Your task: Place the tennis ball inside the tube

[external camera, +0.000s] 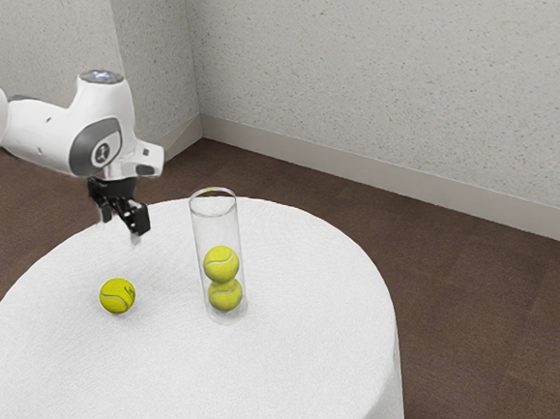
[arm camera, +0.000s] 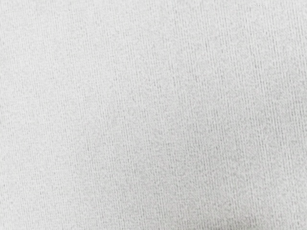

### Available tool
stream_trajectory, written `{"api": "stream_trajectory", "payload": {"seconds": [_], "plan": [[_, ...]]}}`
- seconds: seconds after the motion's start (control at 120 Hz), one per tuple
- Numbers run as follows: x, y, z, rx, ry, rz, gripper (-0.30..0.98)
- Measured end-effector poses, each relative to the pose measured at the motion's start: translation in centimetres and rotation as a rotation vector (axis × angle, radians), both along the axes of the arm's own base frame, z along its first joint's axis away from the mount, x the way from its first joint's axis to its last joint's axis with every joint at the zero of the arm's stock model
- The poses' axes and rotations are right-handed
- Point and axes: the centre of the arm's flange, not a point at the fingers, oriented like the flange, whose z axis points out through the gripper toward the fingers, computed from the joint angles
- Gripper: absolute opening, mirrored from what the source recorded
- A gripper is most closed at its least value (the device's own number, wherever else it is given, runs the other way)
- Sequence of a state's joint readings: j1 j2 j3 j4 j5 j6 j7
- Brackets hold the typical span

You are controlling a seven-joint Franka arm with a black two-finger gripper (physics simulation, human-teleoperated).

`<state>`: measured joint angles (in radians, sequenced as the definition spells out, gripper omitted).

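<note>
My gripper hangs above the far-left part of the table in the exterior view, open, its two fingers apart with nothing between them. A loose yellow-green tennis ball rests on the cloth, lower in that view than the gripper and apart from it. To the ball's right in the exterior view stands a clear, open-topped tube. Inside it are two tennis balls, an upper one resting on a lower one.
A round table with a white cloth carries the ball and tube. White cloth lies under my hand in the wrist view. Brown floor and a speckled pale wall are beyond the table.
</note>
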<state>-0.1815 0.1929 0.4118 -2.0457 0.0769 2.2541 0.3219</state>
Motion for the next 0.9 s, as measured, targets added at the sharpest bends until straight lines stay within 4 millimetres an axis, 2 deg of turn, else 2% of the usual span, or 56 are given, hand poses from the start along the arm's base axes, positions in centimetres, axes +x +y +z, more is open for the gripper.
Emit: {"api": "stream_trajectory", "payload": {"seconds": [0.042, 0.133, 0.208, 0.375, 0.492, 0.575, 0.642, 0.742, 0.792, 0.9], "plan": [[-0.5, 0.0, 0.1, -0.007, 0.006, 0.006, 0.69], [-3.1, -0.3, 0.0, -0.04, 0.028, 0.025, 0.69], [-4.0, -0.9, 0.0, -0.063, 0.033, 0.037, 0.69], [-5.4, -4.5, -0.5, -0.13, 0.044, 0.041, 0.69], [-6.3, -6.8, -2.0, -0.147, 0.063, 0.025, 0.69], [-6.2, -7.6, -3.1, -0.141, 0.067, 0.019, 0.69], [-6.1, -6.6, -4.4, -0.128, 0.07, 0.042, 0.68], [-6.6, -1.9, -4.8, -0.117, 0.053, 0.13, 0.69], [-6.8, -0.2, -5.0, -0.113, 0.046, 0.161, 0.69], [-6.5, -0.2, -5.2, -0.106, 0.04, 0.158, 0.69]]}}
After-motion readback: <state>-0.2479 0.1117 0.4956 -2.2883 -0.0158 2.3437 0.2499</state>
